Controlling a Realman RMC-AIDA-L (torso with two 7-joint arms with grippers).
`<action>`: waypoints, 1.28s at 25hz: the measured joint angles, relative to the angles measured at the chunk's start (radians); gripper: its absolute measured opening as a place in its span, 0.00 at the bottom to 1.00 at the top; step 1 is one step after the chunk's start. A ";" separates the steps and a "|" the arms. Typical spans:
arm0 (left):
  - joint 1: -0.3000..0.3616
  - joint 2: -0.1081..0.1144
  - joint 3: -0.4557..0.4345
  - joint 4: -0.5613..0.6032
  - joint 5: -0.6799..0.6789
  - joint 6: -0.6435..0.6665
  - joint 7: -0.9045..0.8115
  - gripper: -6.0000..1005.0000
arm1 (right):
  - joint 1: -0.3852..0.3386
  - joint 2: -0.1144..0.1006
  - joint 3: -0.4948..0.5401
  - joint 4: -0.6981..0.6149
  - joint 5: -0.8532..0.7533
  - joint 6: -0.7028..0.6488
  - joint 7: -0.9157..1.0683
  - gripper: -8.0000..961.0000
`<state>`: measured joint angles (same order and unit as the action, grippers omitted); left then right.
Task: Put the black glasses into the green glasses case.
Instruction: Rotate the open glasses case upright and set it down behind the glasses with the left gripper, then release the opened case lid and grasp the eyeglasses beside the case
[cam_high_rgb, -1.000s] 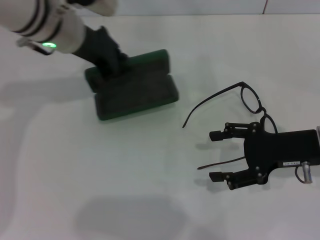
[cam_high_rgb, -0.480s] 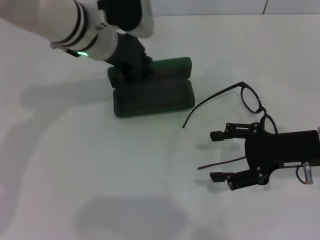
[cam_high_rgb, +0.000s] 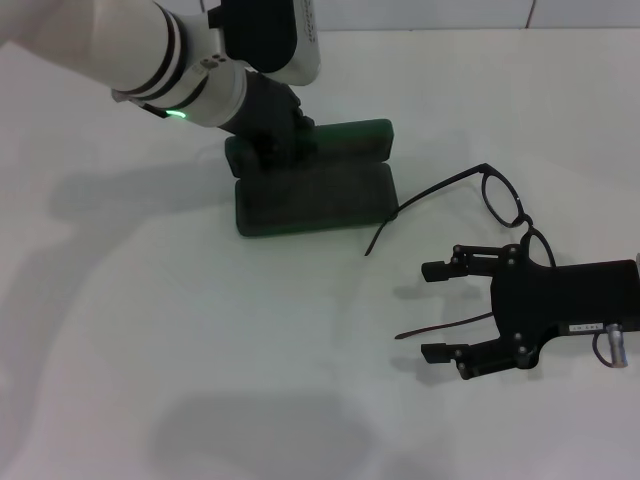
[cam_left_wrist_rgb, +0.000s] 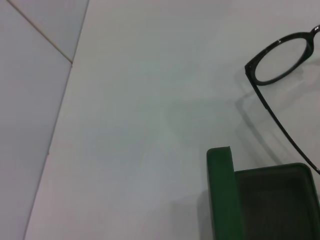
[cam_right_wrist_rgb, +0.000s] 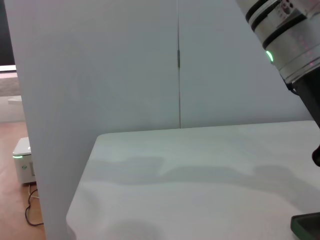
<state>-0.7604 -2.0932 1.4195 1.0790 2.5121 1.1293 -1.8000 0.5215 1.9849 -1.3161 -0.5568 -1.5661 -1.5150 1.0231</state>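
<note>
Glasses (cam_high_rgb: 497, 199): lay open on the worktop (cam_high_rgb: 200, 350), light, thin, fragile; one temple tip just beside the case (cam_high_rgb: 315, 190).
Grip: likely the frame bridge.
Right hand (cam_high_rgb: 437, 312): spread, over the nearer temple.
Left hand (cam_high_rgb: 272, 140): on the case; fingers hidden, cannot tell.

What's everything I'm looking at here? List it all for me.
Case: one, dark green, open, on the table just left of the glasses, one corner touching or almost touching a temple arm of the glasses.
Glasses: one pair, black, unfolded on the table, right of the case.
Table: one, white.
Left gripper: black, at the case's back edge, on its lid.
Right gripper: black, open, over the glasses' near temple arm.
</note>
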 joint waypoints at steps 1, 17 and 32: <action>0.004 -0.001 0.000 0.001 -0.001 -0.007 -0.001 0.28 | 0.000 0.000 0.000 0.000 0.000 0.000 0.000 0.89; 0.109 -0.002 0.091 0.106 -0.005 -0.098 -0.058 0.35 | 0.000 -0.003 0.000 0.000 0.000 0.006 0.001 0.89; 0.243 0.053 -0.555 -0.066 -0.618 0.415 0.175 0.83 | -0.001 -0.015 0.004 -0.022 0.009 -0.002 0.063 0.89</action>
<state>-0.5173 -2.0403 0.8644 1.0133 1.8944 1.5441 -1.6247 0.5204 1.9699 -1.3119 -0.5783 -1.5569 -1.5172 1.0861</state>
